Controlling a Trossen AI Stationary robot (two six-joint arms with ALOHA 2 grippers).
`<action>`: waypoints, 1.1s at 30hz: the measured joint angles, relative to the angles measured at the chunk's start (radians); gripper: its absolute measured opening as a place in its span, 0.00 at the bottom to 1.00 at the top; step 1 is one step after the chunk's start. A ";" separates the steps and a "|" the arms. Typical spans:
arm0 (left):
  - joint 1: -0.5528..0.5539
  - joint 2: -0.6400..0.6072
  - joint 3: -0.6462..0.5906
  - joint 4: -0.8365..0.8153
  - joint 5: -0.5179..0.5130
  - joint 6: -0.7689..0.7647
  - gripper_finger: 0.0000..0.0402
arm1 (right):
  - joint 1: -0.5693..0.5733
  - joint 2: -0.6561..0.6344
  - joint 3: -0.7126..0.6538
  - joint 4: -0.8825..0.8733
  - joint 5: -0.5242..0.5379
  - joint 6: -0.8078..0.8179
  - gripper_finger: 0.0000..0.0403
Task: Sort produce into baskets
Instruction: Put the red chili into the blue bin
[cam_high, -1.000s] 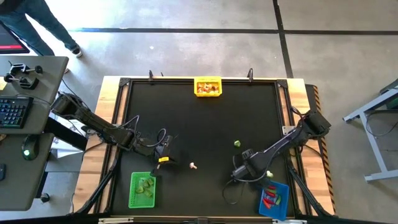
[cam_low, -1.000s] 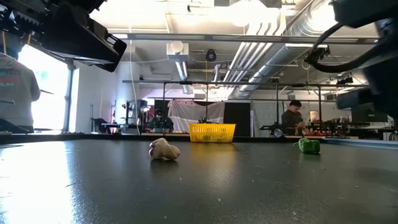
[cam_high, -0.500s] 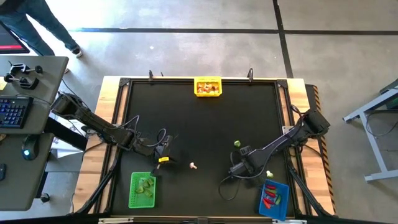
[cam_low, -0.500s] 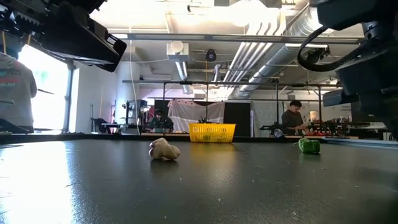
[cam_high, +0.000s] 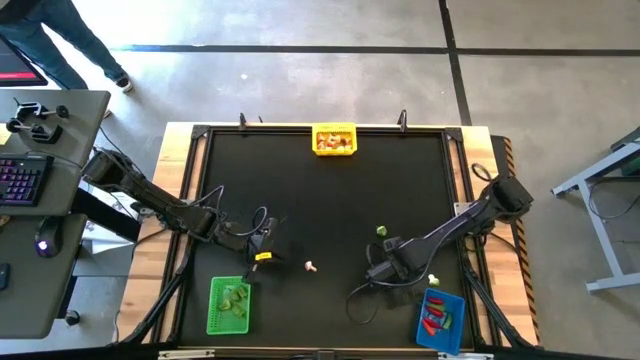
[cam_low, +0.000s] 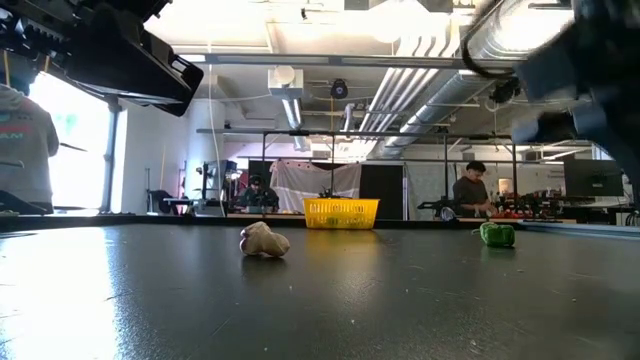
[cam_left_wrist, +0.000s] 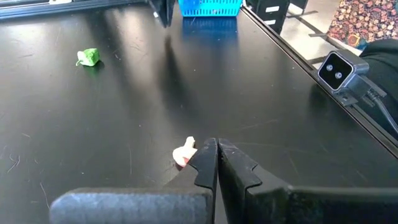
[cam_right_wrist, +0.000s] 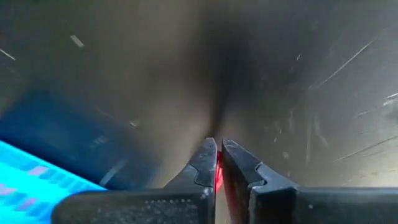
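Observation:
My right gripper (cam_high: 386, 270) points down over the table's near right part, beside the blue basket (cam_high: 440, 318), and is shut on a small red piece (cam_right_wrist: 218, 177). My left gripper (cam_left_wrist: 216, 148) is shut and empty, hovering at the near left just short of a whitish-tan piece (cam_left_wrist: 184, 153) that lies on the table. A green piece (cam_high: 381, 231) lies right of centre. The green basket (cam_high: 230, 305) stands at the near left and the yellow basket (cam_high: 334, 140) at the far edge. My right gripper pinches a red piece between its two fingers; only a thin red sliver (cam_right_wrist: 218, 178) shows in the gap. The fingers come from above, pointing down. The piece is off the dark table top.
A small pale piece (cam_high: 433, 280) lies just beyond the blue basket, which holds red pieces. The green basket holds green pieces and the yellow one tan pieces. A camera (cam_left_wrist: 339, 70) sits on the table's rail. A person (cam_high: 70, 40) stands beyond the far left corner.
My right gripper has shut, risen and shifted a little toward the table's left, rolling slightly about its own line. In the low view it has climbed toward the picture's top and blurred.

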 joint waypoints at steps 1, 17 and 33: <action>0.000 0.000 0.000 0.000 0.000 0.001 0.00 | 0.000 -0.010 0.015 -0.003 0.003 0.010 0.01; 0.000 0.000 0.000 -0.001 0.000 0.019 0.00 | 0.209 -0.091 0.126 -0.018 -0.316 0.764 0.00; 0.000 0.000 0.000 0.000 -0.039 0.012 0.00 | 0.235 -0.091 -0.068 -0.005 -0.132 0.756 0.00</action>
